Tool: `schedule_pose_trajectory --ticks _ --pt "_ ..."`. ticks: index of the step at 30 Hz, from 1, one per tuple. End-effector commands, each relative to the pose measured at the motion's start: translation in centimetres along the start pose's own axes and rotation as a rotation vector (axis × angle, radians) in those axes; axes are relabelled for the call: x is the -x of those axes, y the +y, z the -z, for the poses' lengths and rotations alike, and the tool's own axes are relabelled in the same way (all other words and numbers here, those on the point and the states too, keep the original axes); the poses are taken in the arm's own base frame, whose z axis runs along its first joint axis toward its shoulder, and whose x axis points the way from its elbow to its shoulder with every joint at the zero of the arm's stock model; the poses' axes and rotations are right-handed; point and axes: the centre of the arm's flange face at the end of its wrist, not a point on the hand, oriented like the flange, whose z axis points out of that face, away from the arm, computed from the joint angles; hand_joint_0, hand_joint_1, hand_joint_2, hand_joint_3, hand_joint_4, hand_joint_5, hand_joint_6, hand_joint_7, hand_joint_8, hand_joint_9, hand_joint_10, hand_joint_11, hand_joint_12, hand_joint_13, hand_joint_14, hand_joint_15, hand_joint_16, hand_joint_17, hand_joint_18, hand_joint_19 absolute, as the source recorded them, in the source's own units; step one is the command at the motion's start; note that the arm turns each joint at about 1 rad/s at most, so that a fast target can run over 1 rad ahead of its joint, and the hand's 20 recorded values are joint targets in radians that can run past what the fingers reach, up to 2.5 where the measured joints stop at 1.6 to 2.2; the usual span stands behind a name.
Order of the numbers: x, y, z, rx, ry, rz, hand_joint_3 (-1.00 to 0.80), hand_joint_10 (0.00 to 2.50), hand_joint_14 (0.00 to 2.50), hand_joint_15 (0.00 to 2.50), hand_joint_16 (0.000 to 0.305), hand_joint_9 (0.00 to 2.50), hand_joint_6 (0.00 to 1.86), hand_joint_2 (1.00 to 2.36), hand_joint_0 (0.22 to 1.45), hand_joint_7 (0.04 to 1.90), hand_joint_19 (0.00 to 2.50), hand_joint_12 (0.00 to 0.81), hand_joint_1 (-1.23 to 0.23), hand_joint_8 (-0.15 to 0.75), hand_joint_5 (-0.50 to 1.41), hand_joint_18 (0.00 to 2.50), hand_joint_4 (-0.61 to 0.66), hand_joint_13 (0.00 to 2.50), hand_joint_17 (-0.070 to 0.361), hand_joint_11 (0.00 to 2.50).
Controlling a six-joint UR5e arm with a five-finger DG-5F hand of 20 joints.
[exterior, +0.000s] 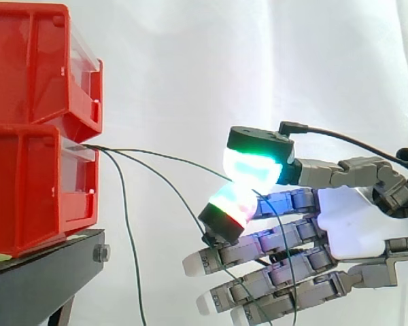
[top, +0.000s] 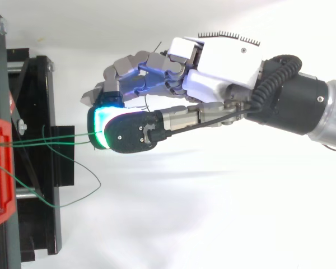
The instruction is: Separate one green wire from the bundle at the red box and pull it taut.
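One green wire (exterior: 164, 156) is pinched between the glowing fingertips (exterior: 253, 167) of the hand (exterior: 359, 224) and stretched nearly straight from the red bins (exterior: 27, 183), while other wires (exterior: 127, 231) are seen hanging slack.

Bins (exterior: 34, 68): red, with clear front panels. Stand (exterior: 41, 282) under the bins: black, with a pale green strip on top. Wires (exterior: 163, 157) leaving the bins: thin, dark green. Hand (exterior: 360, 224): white palm and grey fingers with a violet sheen. Two pads (exterior: 251, 166) glow green and white, tinged red, and are capped black. The other fingertips (exterior: 196, 263) are white. Curtain (exterior: 190, 68) behind the bins: plain white.
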Motion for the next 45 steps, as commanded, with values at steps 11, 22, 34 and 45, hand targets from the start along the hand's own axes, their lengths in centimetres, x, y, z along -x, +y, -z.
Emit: schedule_pose_trajectory --ticks 11,22,34,45 --pt "0.02 0.00 0.01 -0.001 0.000 0.000 -0.12 0.00 0.00 0.06 0.048 0.54 0.87 1.01 0.65 1.29 0.11 0.327 -0.85 0.165 -0.16 0.07 -0.26 0.29 0.109 0.06" --pt "0.03 0.01 -0.01 0.001 -0.002 0.000 -0.12 0.00 0.00 0.05 0.033 0.53 0.87 1.01 0.65 1.28 0.11 0.298 -0.85 0.164 -0.15 0.00 -0.27 0.23 0.074 0.06" --pt "-0.08 -0.02 0.03 -0.001 0.000 0.001 -0.11 0.00 0.00 0.06 0.024 0.55 0.87 1.01 0.64 1.29 0.19 0.250 -0.85 0.143 -0.15 0.00 -0.26 0.22 0.054 0.07" --pt "0.04 0.00 0.01 -0.001 -0.002 0.000 -0.12 0.00 0.00 0.07 0.023 0.55 0.86 1.01 0.64 1.29 0.21 0.242 -0.84 0.133 -0.15 0.00 -0.25 0.23 0.051 0.07"
